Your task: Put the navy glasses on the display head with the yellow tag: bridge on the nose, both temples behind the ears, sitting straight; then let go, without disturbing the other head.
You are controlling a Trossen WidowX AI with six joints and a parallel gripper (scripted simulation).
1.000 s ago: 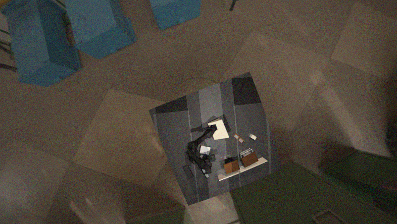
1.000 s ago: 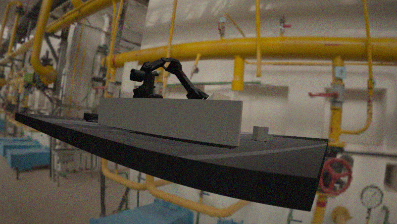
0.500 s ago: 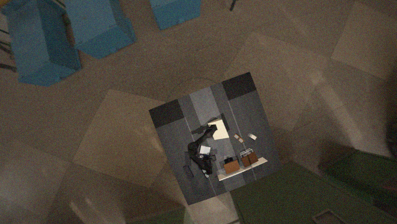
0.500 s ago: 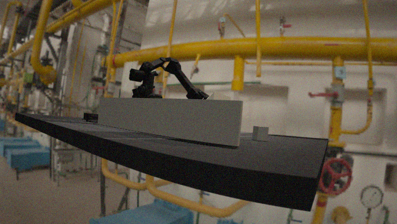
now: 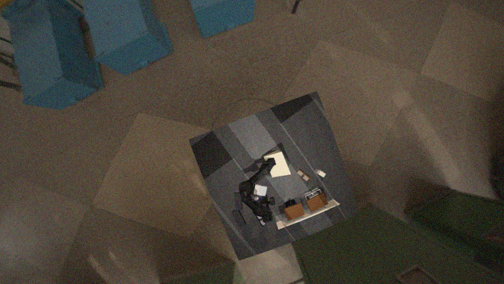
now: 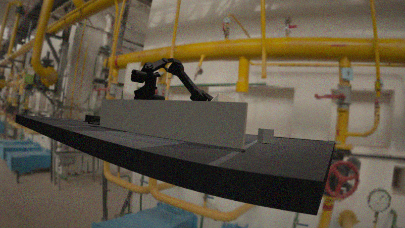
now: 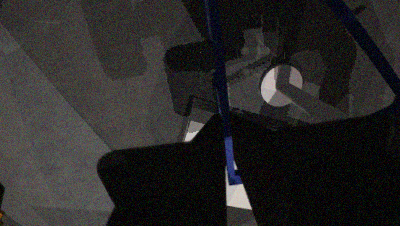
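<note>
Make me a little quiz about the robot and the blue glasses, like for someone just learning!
1. True or false: the pincer is shut on the glasses.
2. What colour is the frame of the glasses?
3. In the top view, where are the two brown heads? A) on the pale shelf B) on the cream sheet C) in a blue bin

Key:
1. True
2. Navy blue
3. A

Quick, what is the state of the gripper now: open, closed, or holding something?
Gripper: closed on the navy glasses, gripping the thin blue frame between its fingers.
</note>
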